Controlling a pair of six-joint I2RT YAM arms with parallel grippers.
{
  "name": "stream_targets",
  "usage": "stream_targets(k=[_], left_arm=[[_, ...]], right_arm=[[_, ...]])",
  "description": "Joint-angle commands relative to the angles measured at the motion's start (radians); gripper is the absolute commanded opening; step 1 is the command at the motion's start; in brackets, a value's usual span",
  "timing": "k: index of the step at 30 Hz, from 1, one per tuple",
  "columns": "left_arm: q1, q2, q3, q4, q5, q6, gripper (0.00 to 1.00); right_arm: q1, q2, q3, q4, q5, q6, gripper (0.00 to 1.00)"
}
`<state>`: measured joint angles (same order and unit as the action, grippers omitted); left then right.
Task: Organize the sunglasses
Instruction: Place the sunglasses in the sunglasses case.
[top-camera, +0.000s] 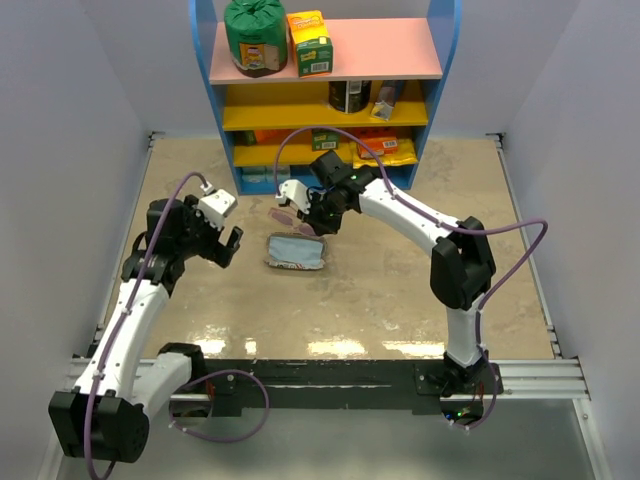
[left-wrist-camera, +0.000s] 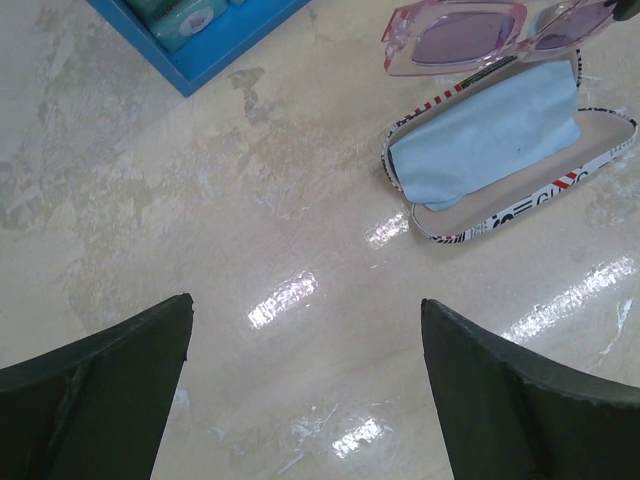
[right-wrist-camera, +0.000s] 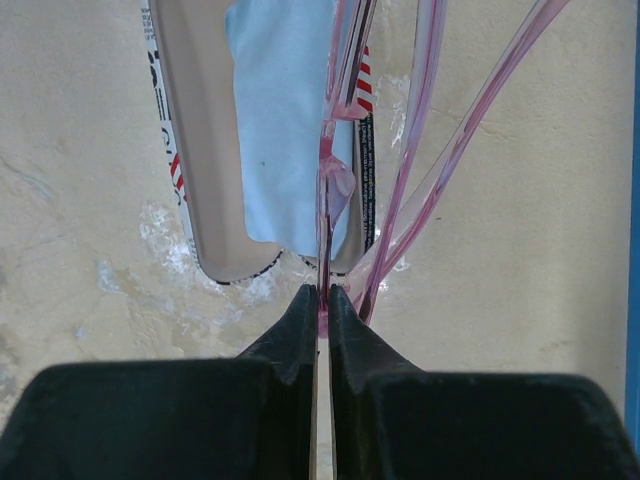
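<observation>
The pink-purple sunglasses (top-camera: 284, 214) hang in my right gripper (top-camera: 305, 215), just above the far edge of the open case (top-camera: 296, 253). The case is grey-white with flag print and lettering, and a light blue cloth (left-wrist-camera: 490, 135) lies in it. In the right wrist view my fingers (right-wrist-camera: 300, 315) are shut on the edge of the sunglasses (right-wrist-camera: 330, 160), whose thin arms (right-wrist-camera: 430, 170) trail over the table beside the case. The left wrist view shows the sunglasses (left-wrist-camera: 460, 35) above the case (left-wrist-camera: 520, 200). My left gripper (top-camera: 230, 245) is open and empty, left of the case.
A blue shelf unit (top-camera: 325, 95) with pink and yellow boards stands at the back, holding packets and cans. Its blue base (left-wrist-camera: 200, 40) shows in the left wrist view. White walls close in both sides of the beige table (top-camera: 380, 300).
</observation>
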<state>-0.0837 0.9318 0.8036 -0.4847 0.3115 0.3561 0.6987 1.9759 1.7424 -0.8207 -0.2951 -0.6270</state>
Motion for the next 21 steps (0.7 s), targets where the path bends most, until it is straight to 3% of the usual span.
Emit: stream_targets(k=[1, 5, 21], left_arm=[[0.024, -0.024, -0.021, 0.051, 0.072, 0.023, 1.0], [0.033, -0.019, -0.014, 0.04, 0.092, 0.024, 1.0], [0.07, -0.194, -0.084, 0.037, 0.182, 0.041, 1.0]], right_arm=[[0.004, -0.018, 0.048, -0.011, 0.014, 0.015, 0.0], [0.004, -0.119, -0.049, 0.138, 0.033, 0.036, 0.0], [0.005, -0.109, -0.029, 0.081, 0.016, 0.019, 0.0]])
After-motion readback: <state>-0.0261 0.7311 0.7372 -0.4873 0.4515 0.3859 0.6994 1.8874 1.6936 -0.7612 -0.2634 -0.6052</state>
